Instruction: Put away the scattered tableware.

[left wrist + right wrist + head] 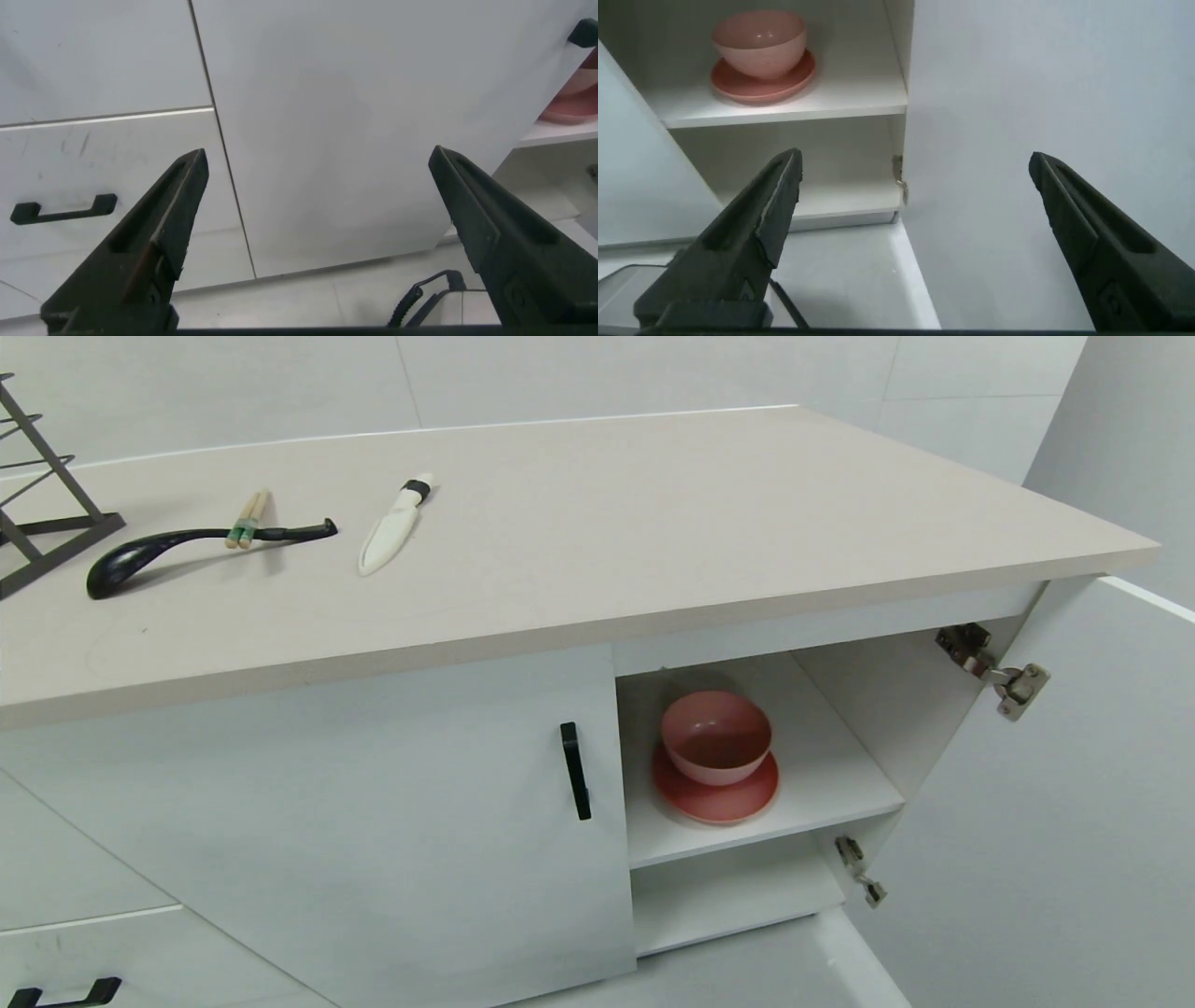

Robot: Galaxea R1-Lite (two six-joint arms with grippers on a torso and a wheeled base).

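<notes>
1. A pale pink bowl (716,735) sits on a darker pink plate (714,800) on the open cabinet's upper shelf (831,784).
2. A black ladle (168,553), chopsticks (247,520) across its handle, and a white knife (392,527) lie on the countertop (653,523).
3. The left gripper (318,163) and right gripper (915,159) are spread wide, holding nothing.

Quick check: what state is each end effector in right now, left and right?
Left end effector: open, holding nothing, before the closed cabinet door.
Right end effector: open, holding nothing, near the shelf with the pink bowl.
</notes>
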